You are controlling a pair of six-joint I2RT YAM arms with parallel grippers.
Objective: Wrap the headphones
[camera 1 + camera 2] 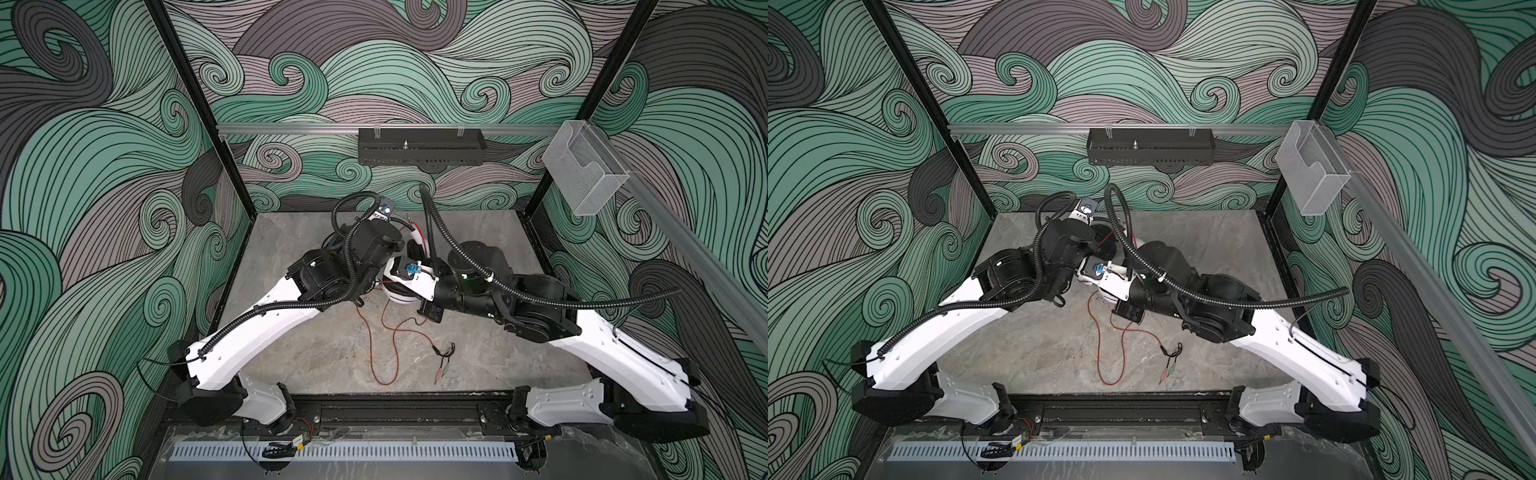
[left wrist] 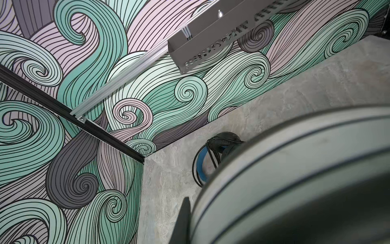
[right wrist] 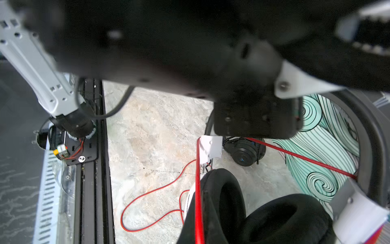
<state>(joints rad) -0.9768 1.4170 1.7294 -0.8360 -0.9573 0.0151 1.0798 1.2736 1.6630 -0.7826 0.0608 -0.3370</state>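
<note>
Both yr jaws closed; contents unclear. Red cord (image 3: 295, 156) thin, limp, snag-prone: pinch nr taut span. White headset (image 3: 221, 200) prob. light, rigid: hold headband (image 3: 373, 147), not soft ear cushions (image 3: 285, 219).

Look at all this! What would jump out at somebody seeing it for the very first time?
The swirly green-and-grey wave pattern covering the walls all round grabs the eye first. Next come two white-and-black robot arms, the left arm and the right arm, reaching in from the front corners and meeting over the middle of the grey table. Below them, a bright red cord lies in loose loops across the table toward the front.
</note>
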